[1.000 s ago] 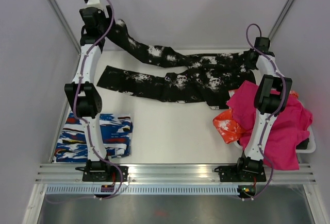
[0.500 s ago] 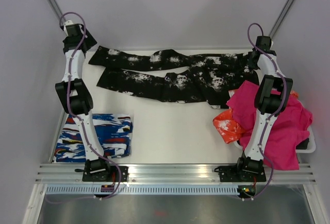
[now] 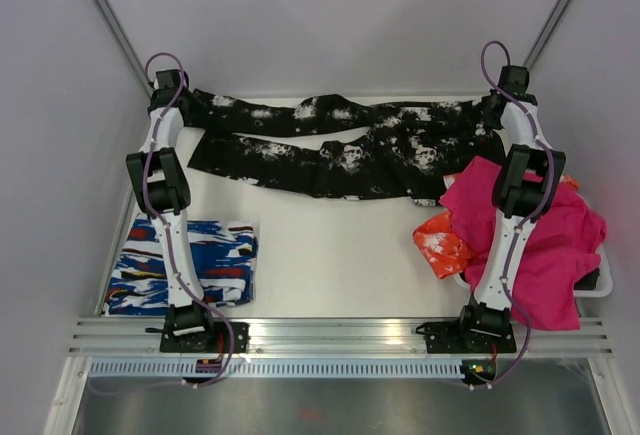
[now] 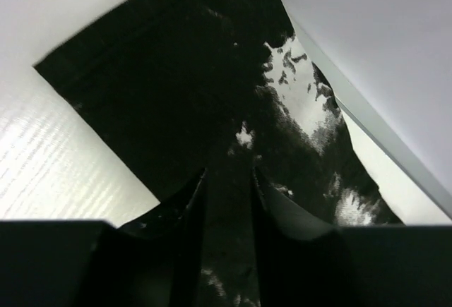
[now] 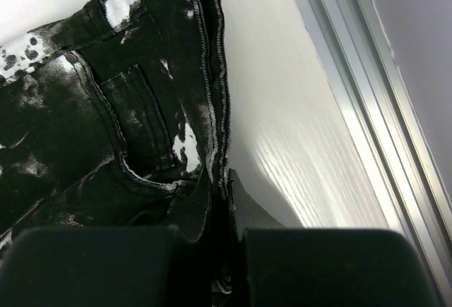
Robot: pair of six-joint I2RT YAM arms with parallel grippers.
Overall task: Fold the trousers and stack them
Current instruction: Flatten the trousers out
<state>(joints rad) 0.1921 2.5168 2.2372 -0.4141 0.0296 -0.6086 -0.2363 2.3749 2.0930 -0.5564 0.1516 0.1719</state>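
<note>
The trousers (image 3: 350,150), black with white splatter, lie stretched across the far side of the table, their two legs running left. My left gripper (image 3: 170,93) is down on the end of the far leg. In the left wrist view its jaws (image 4: 227,180) stand narrowly apart with the dark cloth (image 4: 212,95) filling the gap, and whether they pinch it does not show. At the waist end, my right gripper (image 3: 497,107) is shut on the seamed side edge (image 5: 219,95), right next to the front pocket, in the right wrist view (image 5: 224,187).
A blue, white and red folded garment (image 3: 185,265) lies near left. A magenta cloth (image 3: 540,245) and an orange piece (image 3: 440,240) are heaped over a tray (image 3: 598,285) at the right. The back wall rail (image 5: 367,109) runs close behind both grippers.
The far leg, lifted up at the left a second ago, now lies flat. My left gripper has come down onto its end and its jaws have narrowed. The right gripper has stayed put.
</note>
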